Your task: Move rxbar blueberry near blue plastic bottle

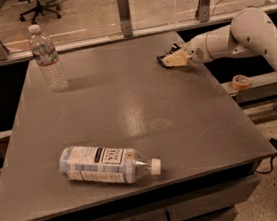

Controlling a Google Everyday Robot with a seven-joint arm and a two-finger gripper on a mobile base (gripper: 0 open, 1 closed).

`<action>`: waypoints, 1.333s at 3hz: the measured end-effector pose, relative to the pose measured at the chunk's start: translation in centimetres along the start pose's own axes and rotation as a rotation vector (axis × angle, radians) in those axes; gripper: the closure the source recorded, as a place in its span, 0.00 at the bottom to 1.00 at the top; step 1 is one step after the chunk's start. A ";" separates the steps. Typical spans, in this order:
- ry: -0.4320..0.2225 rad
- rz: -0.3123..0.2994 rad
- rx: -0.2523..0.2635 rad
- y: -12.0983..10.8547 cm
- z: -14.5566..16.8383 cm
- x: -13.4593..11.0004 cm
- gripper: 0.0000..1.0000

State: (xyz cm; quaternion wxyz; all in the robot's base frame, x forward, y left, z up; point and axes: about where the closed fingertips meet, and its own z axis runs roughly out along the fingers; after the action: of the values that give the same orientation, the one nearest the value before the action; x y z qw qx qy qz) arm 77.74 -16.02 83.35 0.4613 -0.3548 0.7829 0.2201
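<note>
hiding rxbar blueberry partly: gripper, table far right

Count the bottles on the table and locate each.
2. The clear water bottle stands upright at the far left; the blue plastic bottle lies on its side near the front edge. None seems hidden. The hand is at the far right.

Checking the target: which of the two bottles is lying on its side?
The blue-and-white labelled bottle near the front; the clear water bottle stands upright at the far left. The gripper is at the far right.
</note>
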 end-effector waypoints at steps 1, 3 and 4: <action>-0.053 -0.105 -0.006 3.3 -3.3 -4.5 1.00; -0.147 -0.283 0.017 9.0 -9.2 -11.8 1.00; -0.132 -0.279 -0.015 9.2 -8.2 -11.5 1.00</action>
State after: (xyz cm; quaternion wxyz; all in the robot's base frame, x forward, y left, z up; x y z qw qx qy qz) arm 69.82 -11.51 97.53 0.5353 -0.4484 0.6922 0.1824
